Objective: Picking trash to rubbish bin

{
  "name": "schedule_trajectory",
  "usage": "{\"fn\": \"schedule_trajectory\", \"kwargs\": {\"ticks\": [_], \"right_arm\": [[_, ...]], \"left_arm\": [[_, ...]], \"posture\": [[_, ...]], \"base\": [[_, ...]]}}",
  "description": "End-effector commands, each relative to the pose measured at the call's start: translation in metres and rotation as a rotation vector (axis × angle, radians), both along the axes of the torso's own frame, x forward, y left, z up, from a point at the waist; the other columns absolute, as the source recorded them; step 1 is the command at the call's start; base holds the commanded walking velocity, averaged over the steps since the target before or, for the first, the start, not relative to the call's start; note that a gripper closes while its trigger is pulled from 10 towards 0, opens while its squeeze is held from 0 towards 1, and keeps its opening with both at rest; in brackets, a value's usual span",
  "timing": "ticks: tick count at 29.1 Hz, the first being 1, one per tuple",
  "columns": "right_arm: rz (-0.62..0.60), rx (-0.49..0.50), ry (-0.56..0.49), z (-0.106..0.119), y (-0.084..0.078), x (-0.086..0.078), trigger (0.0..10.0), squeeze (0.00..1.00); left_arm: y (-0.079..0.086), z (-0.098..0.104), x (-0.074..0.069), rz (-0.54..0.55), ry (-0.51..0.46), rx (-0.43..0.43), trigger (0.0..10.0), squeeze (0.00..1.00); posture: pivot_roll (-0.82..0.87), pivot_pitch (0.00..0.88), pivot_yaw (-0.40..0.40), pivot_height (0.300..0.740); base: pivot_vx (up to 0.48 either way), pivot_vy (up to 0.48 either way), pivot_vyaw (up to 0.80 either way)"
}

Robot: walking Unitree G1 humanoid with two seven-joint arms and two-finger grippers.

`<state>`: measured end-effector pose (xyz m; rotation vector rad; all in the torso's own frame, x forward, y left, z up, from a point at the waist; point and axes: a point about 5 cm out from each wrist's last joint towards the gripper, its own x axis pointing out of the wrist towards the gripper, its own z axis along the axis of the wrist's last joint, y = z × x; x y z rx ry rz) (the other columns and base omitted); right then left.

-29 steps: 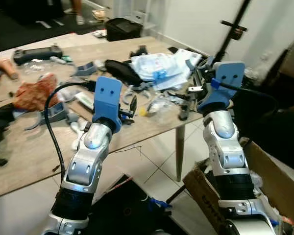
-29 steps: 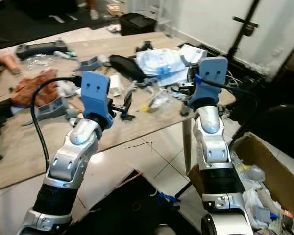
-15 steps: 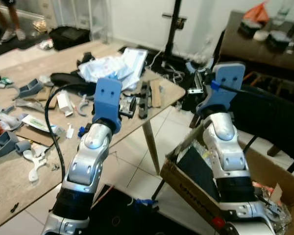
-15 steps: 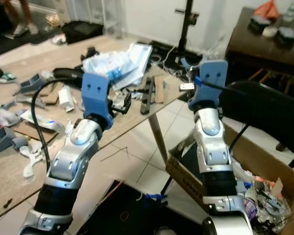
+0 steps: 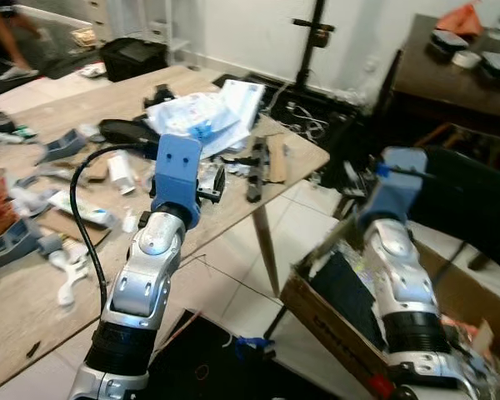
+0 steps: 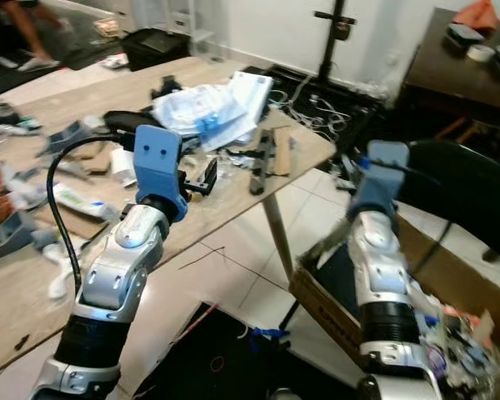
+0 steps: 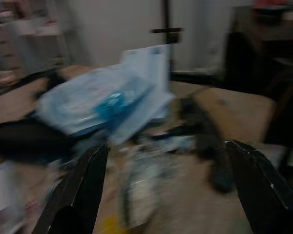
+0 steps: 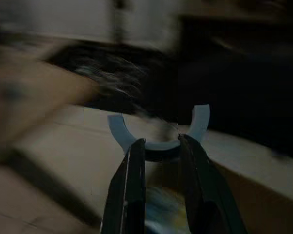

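Currently I hold a pale blue curved clip point(image 8: 158, 134) pinched in the right gripper point(image 8: 161, 146) over the cardboard box point(image 5: 342, 329), left gripper point(image 7: 166, 185) spread wide near the table point(image 5: 304, 154); risk, as I judge: blurred views, clip snagging, missing the box.

No text, label or number can be read anywhere
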<state>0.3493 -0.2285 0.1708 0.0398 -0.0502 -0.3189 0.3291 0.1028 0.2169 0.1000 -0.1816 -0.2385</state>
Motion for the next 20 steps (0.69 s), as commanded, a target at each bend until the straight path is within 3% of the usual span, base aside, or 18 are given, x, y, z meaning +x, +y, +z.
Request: {"fn": "schedule_trajectory", "kwargs": {"ticks": [1,12,16,20], "right_arm": [[-0.062,0.009,0.018,-0.004,-0.018,-0.006,10.0,0.0],[-0.056,-0.034,0.028,-0.003,-0.029,-0.006,10.0,0.0],[-0.081,-0.031,0.111,-0.02,-0.04,-0.004,10.0,0.0],[-0.083,0.017,0.125,-0.026,-0.045,-0.005,10.0,0.0]], "left_arm": [[-0.005,-0.001,0.0,-0.04,0.003,0.013,10.0,0.0],[-0.022,-0.004,-0.006,-0.169,0.023,0.03,10.0,0.0],[-0.024,-0.004,-0.005,-0.185,0.025,0.042,10.0,0.0],[-0.021,-0.005,-0.004,-0.177,0.03,0.052,10.0,0.0]], "posture": [[-0.02,0.114,-0.012,0.74],[-0.02,0.127,-0.002,0.74],[-0.02,0.133,-0.001,0.74],[-0.01,0.139,-0.002,0.74]], "base": [[0.0,0.0,-0.8],[0.0,0.0,-0.8],[0.0,0.0,0.0],[0.0,0.0,0.0]]}}
